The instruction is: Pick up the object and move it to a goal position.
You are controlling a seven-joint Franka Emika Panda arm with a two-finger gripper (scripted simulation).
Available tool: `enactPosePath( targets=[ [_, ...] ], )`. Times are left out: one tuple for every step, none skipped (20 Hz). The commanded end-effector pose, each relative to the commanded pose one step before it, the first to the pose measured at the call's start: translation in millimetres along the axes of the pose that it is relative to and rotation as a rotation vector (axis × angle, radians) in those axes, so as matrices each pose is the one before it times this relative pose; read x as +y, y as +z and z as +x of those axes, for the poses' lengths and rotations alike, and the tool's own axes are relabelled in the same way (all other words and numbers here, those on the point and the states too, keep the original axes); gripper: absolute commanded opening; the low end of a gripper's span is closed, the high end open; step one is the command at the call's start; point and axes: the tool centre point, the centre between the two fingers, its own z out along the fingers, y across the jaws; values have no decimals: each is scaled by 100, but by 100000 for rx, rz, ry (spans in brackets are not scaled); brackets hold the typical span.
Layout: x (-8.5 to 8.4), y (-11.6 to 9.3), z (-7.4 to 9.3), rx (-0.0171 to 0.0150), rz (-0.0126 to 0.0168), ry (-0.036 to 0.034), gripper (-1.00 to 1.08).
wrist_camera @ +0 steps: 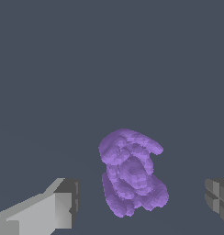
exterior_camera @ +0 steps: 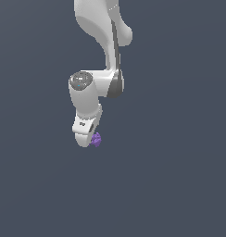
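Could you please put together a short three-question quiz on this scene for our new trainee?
1. True or false: in the wrist view, the gripper has its jaws shut on the purple clump.
2. Multiple choice: in the wrist view, where is the purple clump relative to the two fingers? A) between them, with a gap on each side; B) outside both fingers; C) hidden from view.
3. In the exterior view, on which side of the gripper's tip does the purple clump show?

Key:
1. False. The jaws stand apart and neither finger touches the clump.
2. A.
3. On the exterior view's right, peeking out beside the tip.
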Motion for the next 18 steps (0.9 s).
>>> enactPosePath(
  targets=[
    [-11, 292, -372, 18, 224, -3887, 100],
    [-11, 97, -125, 7, 80, -1207, 100],
    [-11, 87, -114, 8, 72, -1089, 100],
    [-11, 78, -101, 8, 64, -977, 100],
    [-11, 69, -90, 8, 56, -861, 100],
    [-10, 60, -76, 8, 49, -748, 100],
    [-9, 50, -65, 7, 41, -632, 100],
    [-8, 41, -54, 6, 33, -516, 100],
    [-7, 32, -41, 5, 26, -402, 100],
    [-5, 23, -31, 4, 18, -284, 100],
    [-3, 14, -20, 2, 11, -169, 100],
    [-1, 5, 1, 1, 4, -69, 100],
    [0, -18, 12, -9, -2, 408, 100],
    [-1, 39, -2, 0, 0, 0, 100],
    [-3, 117, -6, 0, 0, 0, 100],
    [-5, 194, -11, 0, 0, 0, 100],
    [-7, 271, 27, 2, 2, -69, 100],
    [-11, 346, -19, 0, 0, 0, 100]
  ],
)
